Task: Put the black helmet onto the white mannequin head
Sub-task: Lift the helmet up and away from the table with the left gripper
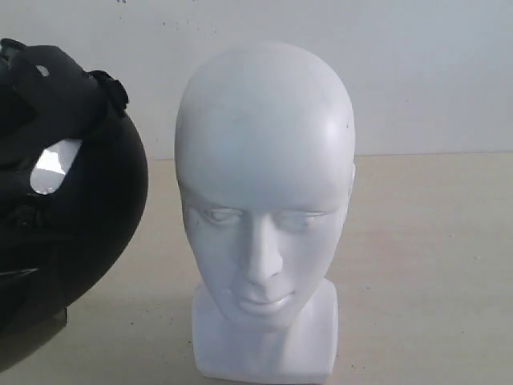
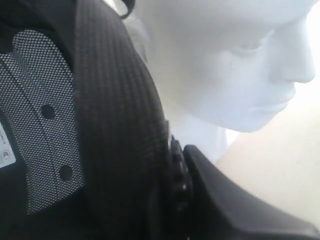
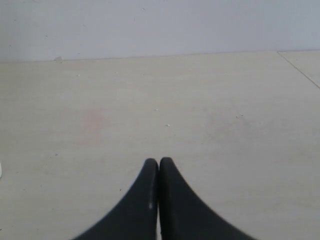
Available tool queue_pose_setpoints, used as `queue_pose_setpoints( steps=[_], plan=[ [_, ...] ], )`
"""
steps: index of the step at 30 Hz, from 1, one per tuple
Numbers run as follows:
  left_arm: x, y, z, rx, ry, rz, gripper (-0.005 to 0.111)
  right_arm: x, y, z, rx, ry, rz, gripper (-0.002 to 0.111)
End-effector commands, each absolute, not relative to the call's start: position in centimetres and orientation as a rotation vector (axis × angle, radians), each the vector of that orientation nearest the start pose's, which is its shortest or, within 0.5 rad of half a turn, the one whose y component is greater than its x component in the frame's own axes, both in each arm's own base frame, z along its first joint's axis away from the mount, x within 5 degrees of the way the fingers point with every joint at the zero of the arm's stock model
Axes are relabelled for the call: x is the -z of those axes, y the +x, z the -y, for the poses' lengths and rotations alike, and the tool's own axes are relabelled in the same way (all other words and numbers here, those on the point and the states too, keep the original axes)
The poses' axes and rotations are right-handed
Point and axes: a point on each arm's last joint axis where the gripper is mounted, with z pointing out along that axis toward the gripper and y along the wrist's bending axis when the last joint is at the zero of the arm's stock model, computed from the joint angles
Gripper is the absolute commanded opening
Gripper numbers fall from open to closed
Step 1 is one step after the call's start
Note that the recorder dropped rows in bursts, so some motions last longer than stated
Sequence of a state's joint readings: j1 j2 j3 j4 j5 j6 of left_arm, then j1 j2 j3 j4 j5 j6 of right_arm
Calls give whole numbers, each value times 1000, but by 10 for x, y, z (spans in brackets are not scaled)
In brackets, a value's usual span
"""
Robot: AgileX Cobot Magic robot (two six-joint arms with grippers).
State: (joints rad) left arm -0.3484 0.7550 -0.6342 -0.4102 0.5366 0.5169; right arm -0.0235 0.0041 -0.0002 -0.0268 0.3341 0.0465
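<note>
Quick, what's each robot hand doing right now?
Left gripper: closed on the black helmet, gripping its rim.
Right gripper: closed, holding nothing.

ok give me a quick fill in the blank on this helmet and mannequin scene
1. In the exterior view the black helmet is to the ___ of the white mannequin head.
2. The head's moulded eyes are ___.
3. The right pincer is ___, holding nothing, with only the table in front of it.
Missing words: left; open; shut
</note>
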Motion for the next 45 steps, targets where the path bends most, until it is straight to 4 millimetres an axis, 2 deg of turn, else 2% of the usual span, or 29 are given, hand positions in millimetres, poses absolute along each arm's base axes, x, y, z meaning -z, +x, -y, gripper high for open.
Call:
queue_pose_setpoints(
  steps=[1,5,10,16,19,25,30,35,45],
  plan=[
    [-338,126,52,260,412,-1851,4,-183,54,2,16,42,-1812,0],
    [-352,112,41,265,281,-1754,4,-183,54,2,16,42,-1812,0],
    [-370,95,36,442,110,-1562,4,-183,54,2,16,42,-1812,0],
    [-383,87,52,687,178,-1397,4,-183,54,2,16,42,-1812,0],
    [-384,84,53,700,201,-1381,4,-183,54,2,16,42,-1812,0],
    [-389,74,48,807,133,-1355,4,-184,54,2,16,42,-1810,0],
    [-396,61,37,826,87,-1286,4,-184,54,2,16,42,-1810,0],
    [-399,56,35,845,88,-1267,4,-184,54,2,16,42,-1810,0],
    [-424,48,30,813,122,-1185,4,-184,54,2,16,42,-1810,0]
  ],
)
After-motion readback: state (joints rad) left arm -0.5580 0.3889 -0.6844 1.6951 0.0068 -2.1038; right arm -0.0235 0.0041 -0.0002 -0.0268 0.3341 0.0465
